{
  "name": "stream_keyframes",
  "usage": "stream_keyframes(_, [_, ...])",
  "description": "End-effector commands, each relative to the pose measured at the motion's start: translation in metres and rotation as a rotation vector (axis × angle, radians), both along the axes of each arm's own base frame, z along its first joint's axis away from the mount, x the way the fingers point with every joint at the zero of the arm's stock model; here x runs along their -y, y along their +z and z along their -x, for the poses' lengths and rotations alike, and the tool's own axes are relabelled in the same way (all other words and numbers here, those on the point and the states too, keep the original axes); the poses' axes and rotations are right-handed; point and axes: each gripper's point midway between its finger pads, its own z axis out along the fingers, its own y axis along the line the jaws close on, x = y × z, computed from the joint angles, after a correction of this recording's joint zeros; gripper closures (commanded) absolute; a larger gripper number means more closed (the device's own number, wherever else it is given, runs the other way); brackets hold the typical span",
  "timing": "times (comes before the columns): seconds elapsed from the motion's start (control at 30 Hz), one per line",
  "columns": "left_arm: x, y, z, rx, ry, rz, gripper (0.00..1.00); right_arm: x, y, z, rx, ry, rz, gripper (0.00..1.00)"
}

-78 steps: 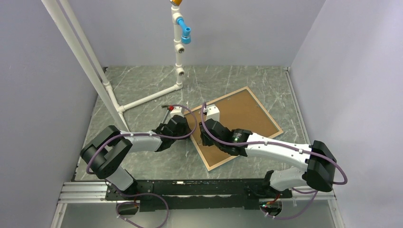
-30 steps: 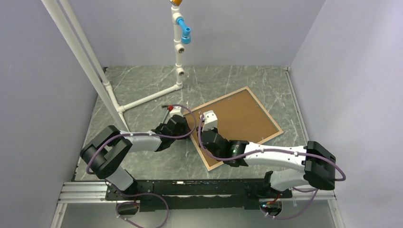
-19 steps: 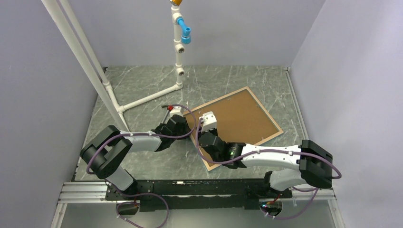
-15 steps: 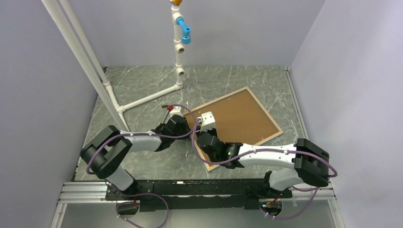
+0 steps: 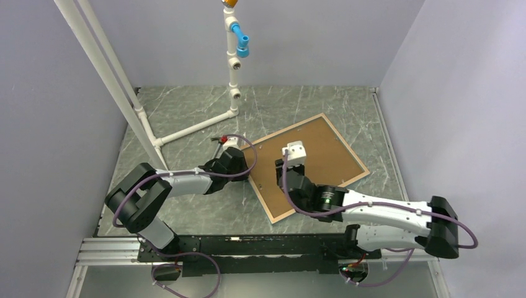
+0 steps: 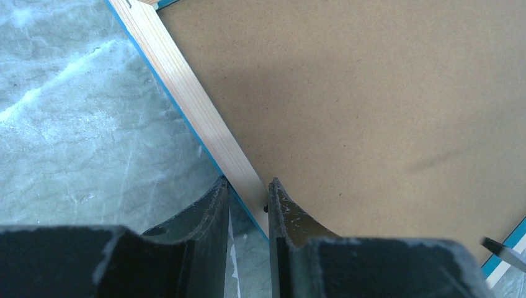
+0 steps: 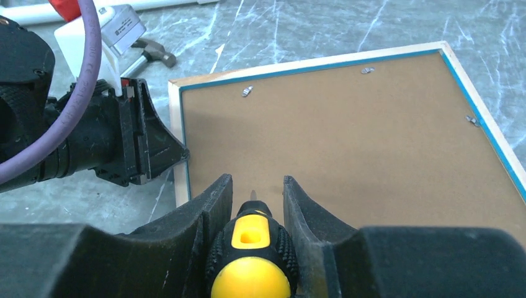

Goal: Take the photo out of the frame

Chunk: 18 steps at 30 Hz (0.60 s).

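Frame (image 5: 329,149) face-down on surface (image 5: 205,214). Left jaws clamp its wooden rim; right jaws grip yellow-handled screwdriver (image 7: 251,276), tip over brown backing.

Nothing legible — the grey label (image 7: 122,26) on the white block (image 7: 80,43) is too blurred.

The table (image 5: 186,112) has a grey-green top with a marble pattern. In the middle right of the top view the frame (image 5: 329,149) lies flat on it, face down and turned at an angle, brown back upward. At upper left, a white pipe stand (image 5: 195,127) rests its foot on the table. A small hammer (image 7: 155,53) lies near the frame's left corner.
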Motion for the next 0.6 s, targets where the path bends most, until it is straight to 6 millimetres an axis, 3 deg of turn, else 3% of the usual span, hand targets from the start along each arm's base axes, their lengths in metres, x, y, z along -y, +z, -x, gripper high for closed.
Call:
stream_keyframes(0.0, [-0.003, -0.022, 0.042, -0.170, -0.149, -0.099, 0.98, 0.029, 0.002, 0.009, -0.031, -0.038, -0.020, 1.00])
stream_keyframes(0.1, [-0.001, -0.004, 0.040, -0.147, -0.149, -0.092, 0.84, 0.042, -0.011, 0.017, -0.065, -0.036, -0.041, 1.00])
stream_keyframes(0.2, [0.003, 0.016, 0.042, -0.121, -0.126, -0.038, 0.61, 0.053, -0.018, 0.025, -0.096, -0.044, -0.093, 1.00])
stream_keyframes(0.23, [0.003, 0.020, 0.044, -0.125, -0.105, -0.018, 0.51, 0.054, -0.017, 0.027, -0.102, -0.033, -0.113, 1.00])
stream_keyframes(0.4, [0.012, 0.042, 0.067, -0.135, -0.044, 0.052, 0.28, 0.061, -0.016, 0.035, -0.095, 0.005, -0.175, 1.00])
stream_keyframes(0.47, [0.014, 0.045, 0.078, -0.174, 0.003, 0.060, 0.22, 0.059, -0.012, 0.037, -0.084, 0.040, -0.200, 1.00])
stream_keyframes(0.57, [0.015, 0.039, 0.098, -0.278, 0.107, 0.059, 0.23, 0.064, -0.006, 0.037, -0.072, 0.032, -0.204, 1.00])
